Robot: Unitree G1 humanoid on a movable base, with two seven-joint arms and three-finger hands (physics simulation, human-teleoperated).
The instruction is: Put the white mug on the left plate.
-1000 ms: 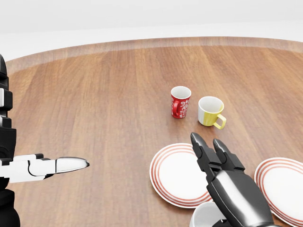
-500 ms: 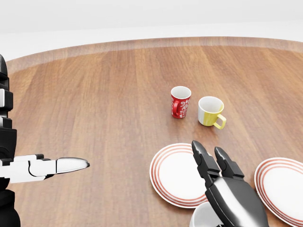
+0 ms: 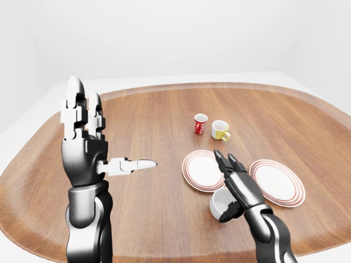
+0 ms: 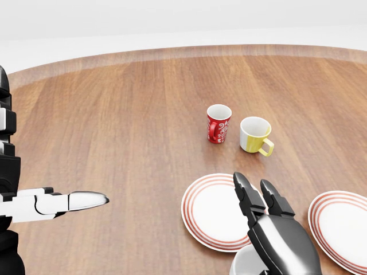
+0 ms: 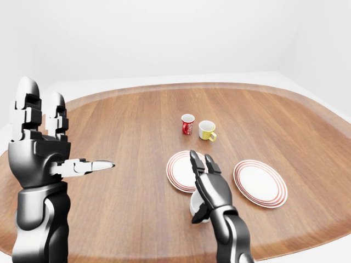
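**Right hand spread over the white mug, just below the left plate**

Your right hand (image 3: pixel 237 183) reached up from the bottom of the left-eye view with its fingers (image 3: pixel 221 163) straight and spread, not closed round anything; its thumb hung beside the white mug (image 3: pixel 221 204), which sat upright on the table (image 3: pixel 148 208) just below the left plate (image 3: pixel 202 170) and apart from its rim. Your left hand (image 3: pixel 85 142) stood raised at the view's left, two fingers pointing up and the thumb stretched out toward the right, holding nothing. To the right of the left plate lay the right plate (image 3: pixel 278 182), both white with red rings. Higher up stood the red mug (image 3: pixel 201 124) and the yellow mug (image 3: pixel 220 130), just beside each other. You had a broad, rounded wooden tabletop with lengthwise grain, set in a plain white room (image 3: pixel 164 38).

From the head view, you saw the right hand cover most of the white mug, with only a pale curve of rim showing at the bottom edge. Its fingertips overlapped the left plate's upper right part. The wood ran up to a curved far edge, with white floor and wall beyond.

From the right-eye view, you saw the same layout shifted left, the mug largely hidden behind the right hand.
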